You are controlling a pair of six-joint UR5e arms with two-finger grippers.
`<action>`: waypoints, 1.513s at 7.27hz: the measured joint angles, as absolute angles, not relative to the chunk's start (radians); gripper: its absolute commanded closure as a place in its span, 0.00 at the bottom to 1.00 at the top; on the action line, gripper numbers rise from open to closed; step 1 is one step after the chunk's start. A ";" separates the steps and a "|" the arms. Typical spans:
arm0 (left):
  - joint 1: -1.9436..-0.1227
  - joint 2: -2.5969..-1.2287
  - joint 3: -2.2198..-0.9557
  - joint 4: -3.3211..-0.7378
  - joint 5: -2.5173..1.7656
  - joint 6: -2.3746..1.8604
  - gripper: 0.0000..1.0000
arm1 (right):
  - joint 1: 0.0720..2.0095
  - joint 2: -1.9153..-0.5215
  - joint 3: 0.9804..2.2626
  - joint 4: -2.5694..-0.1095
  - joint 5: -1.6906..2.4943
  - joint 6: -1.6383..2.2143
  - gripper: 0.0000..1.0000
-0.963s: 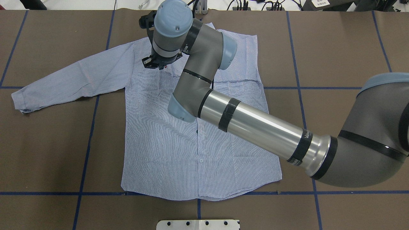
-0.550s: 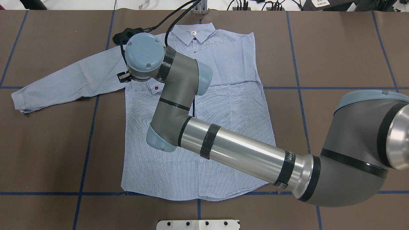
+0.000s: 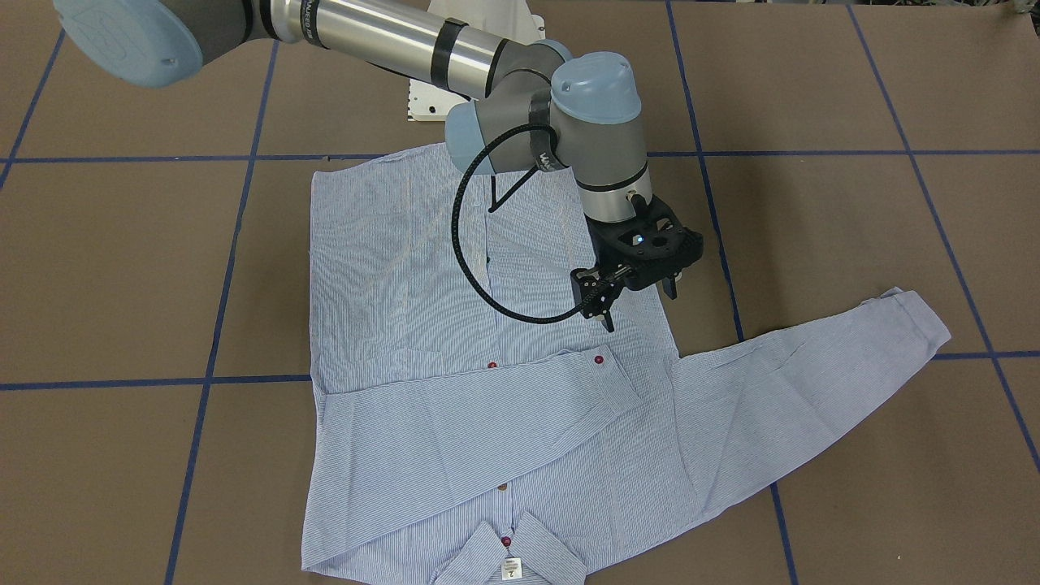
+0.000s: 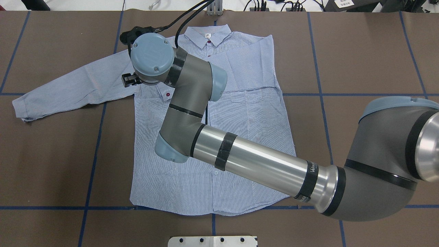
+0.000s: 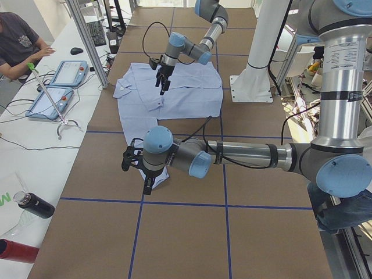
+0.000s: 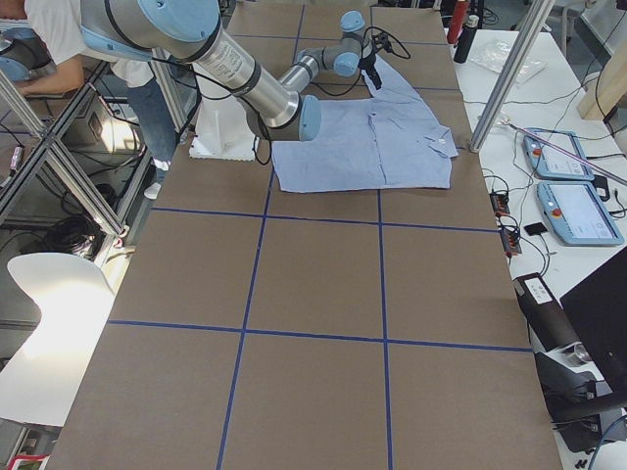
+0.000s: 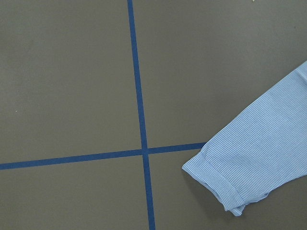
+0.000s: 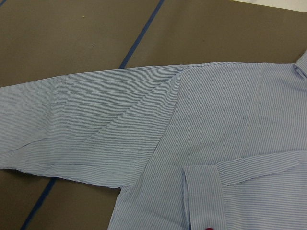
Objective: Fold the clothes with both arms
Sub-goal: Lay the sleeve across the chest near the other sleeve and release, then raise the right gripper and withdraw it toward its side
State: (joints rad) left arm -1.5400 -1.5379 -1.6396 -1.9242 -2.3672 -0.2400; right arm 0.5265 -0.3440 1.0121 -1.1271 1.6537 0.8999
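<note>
**A:** How far along is the fold?

**B:** Early, I'd say. The shirt (image 4: 171, 185) lies flat, front up, on the bench (image 4: 360, 51), right under the right tool (image 3: 639, 307). It has fine blue-and-white stripes, dark red buttons and light creases. One sleeve (image 3: 487, 414) is already laid across the chest, its cuff (image 3: 605, 370) just beside that tool.

**A:** What's left?

**B:** The other sleeve (image 3: 812, 366) stretches straight out, away from the tool, and the body is unfolded.

**A:** And the tools?

**B:** The right tool hangs over the armhole seam, jaws wide, holding nothing. The left tool (image 5: 136, 174) hovers near the outstretched sleeve's end, but I cannot tell how its jaws stand.
</note>
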 measured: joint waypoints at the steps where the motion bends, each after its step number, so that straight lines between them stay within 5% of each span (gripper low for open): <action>1: -1.521 -1.540 -1.640 -1.962 -2.366 -0.329 0.01 | 0.564 -0.360 1.052 -1.192 1.699 0.901 0.01; 6: -1.257 -1.524 -1.631 -2.265 -2.194 -0.899 0.02 | 0.816 -0.635 1.382 -1.495 2.047 0.854 0.00; 9: -1.196 -1.499 -1.479 -2.533 -2.087 -1.098 0.07 | 0.949 -0.877 1.654 -1.666 2.154 0.617 0.00; 11: -1.131 -1.498 -1.372 -2.684 -1.996 -1.220 0.11 | 1.011 -0.955 1.721 -1.713 2.197 0.512 0.00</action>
